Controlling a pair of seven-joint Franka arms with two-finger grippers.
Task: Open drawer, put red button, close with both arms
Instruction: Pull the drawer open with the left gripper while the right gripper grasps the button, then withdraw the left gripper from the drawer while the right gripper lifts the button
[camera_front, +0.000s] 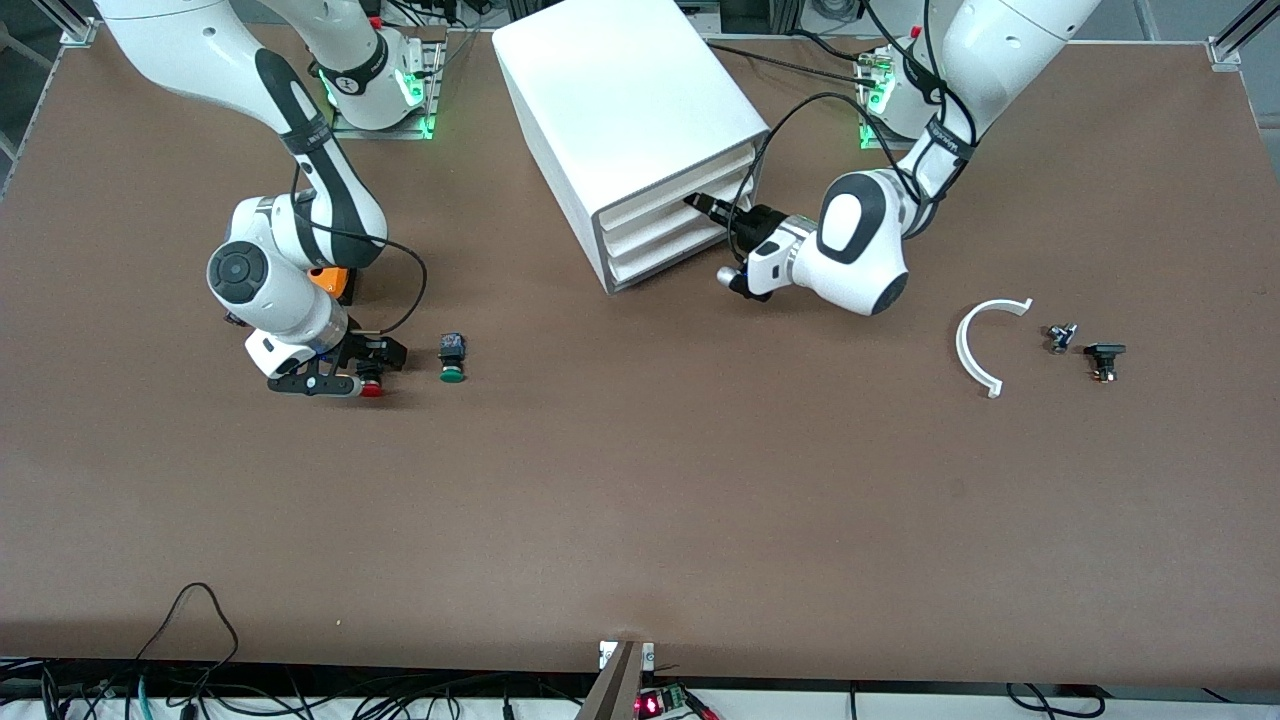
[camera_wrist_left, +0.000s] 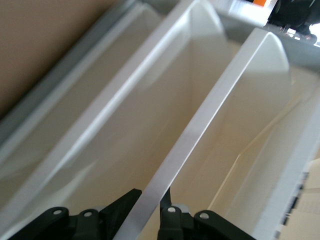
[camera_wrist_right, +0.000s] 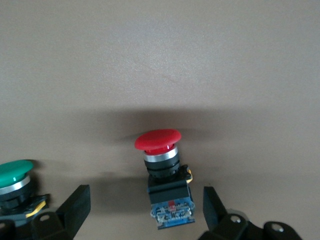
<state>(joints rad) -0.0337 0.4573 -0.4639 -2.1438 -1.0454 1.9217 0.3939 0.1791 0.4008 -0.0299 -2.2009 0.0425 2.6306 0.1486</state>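
Jaws pinched together on the thin front lip of the drawer, that's the left gripper at the white cabinet. Over at the right arm's end of the table, the right gripper hangs wide apart, straddling the red button, which lies on the table just beside the green button. Small, light and rigid by the look of it; its smooth round cap could slip, so the blocky black body looks the safer hold. That plastic lip may flex.

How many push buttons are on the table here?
2. The red button lies between the right end effector's open fingers; the green button sits beside it, toward the cabinet. Others may be hidden.
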